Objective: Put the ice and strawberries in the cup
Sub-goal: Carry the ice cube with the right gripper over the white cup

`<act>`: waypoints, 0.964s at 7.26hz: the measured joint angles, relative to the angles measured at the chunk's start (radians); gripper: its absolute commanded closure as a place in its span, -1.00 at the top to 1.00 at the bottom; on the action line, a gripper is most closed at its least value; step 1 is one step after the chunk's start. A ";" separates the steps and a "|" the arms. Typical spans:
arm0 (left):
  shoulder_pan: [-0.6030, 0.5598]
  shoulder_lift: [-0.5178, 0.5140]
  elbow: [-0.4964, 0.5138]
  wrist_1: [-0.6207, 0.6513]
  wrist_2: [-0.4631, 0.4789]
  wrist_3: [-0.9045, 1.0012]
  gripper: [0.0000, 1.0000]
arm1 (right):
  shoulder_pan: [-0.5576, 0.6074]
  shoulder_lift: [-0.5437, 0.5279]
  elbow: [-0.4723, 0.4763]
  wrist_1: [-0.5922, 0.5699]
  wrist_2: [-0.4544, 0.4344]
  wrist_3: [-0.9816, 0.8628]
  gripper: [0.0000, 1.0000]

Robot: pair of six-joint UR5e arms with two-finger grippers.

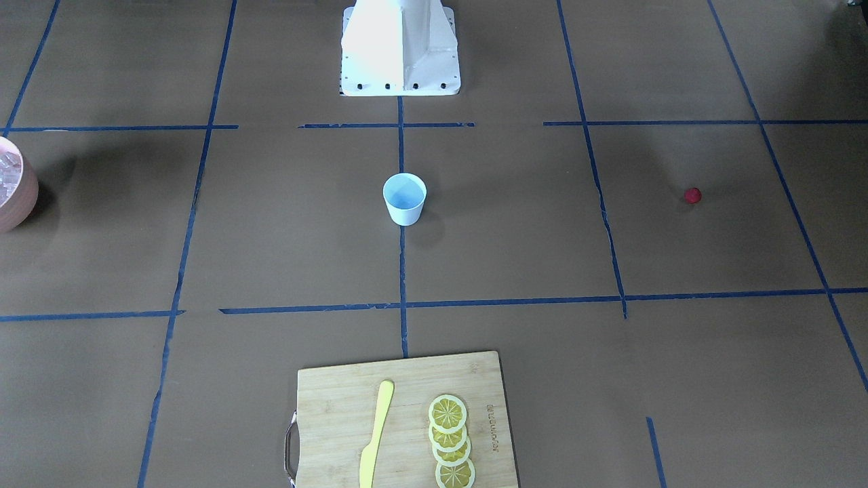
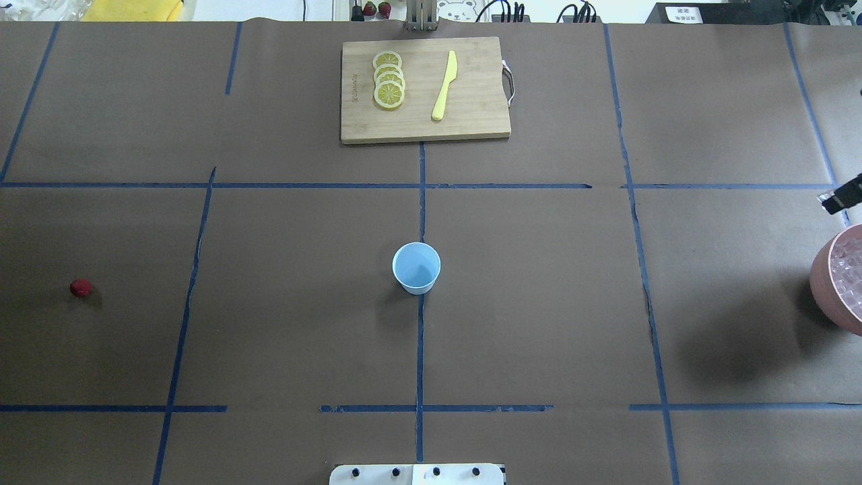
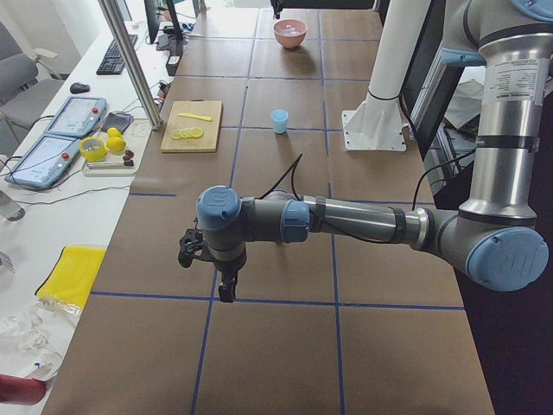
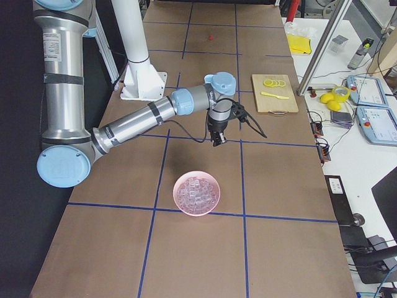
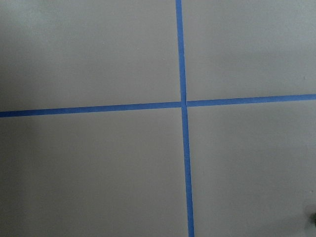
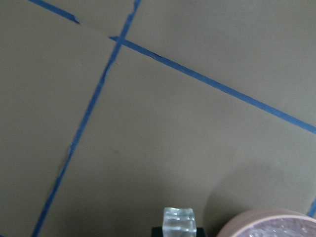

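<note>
The pale blue cup (image 2: pixel 417 267) stands upright and empty at the table's middle, also in the front view (image 1: pixel 405 198). The small red strawberry (image 2: pixel 81 288) lies alone far to the robot's left. Clear ice cubes (image 4: pixel 196 191) fill the pink bowl (image 4: pixel 178 200) at the robot's right. In the right wrist view, my right gripper (image 6: pixel 178 229) holds one ice cube (image 6: pixel 179 218) just beside the bowl's rim (image 6: pixel 256 219); it hangs above the table left of the bowl (image 4: pixel 217 141). My left gripper (image 3: pixel 226 292) hovers over bare table, and I cannot tell if it is open or shut.
A wooden cutting board (image 2: pixel 471 101) with several lemon slices (image 2: pixel 388 79) and a yellow knife (image 2: pixel 444 85) lies at the far edge, beyond the cup. The robot's white base (image 1: pixel 400 47) stands behind the cup. Monitors and clutter sit on the operators' desk (image 3: pixel 78 130).
</note>
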 measured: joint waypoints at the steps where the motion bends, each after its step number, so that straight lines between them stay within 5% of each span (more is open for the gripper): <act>1: 0.000 0.000 0.000 0.000 0.000 0.000 1.00 | -0.057 0.068 0.003 -0.005 0.012 0.115 -1.00; 3: 0.000 0.000 0.001 0.000 0.000 0.000 1.00 | -0.243 0.239 -0.002 -0.007 -0.005 0.440 -1.00; 7: 0.000 0.000 0.004 0.000 0.000 -0.001 1.00 | -0.604 0.581 -0.140 -0.009 -0.248 0.972 -1.00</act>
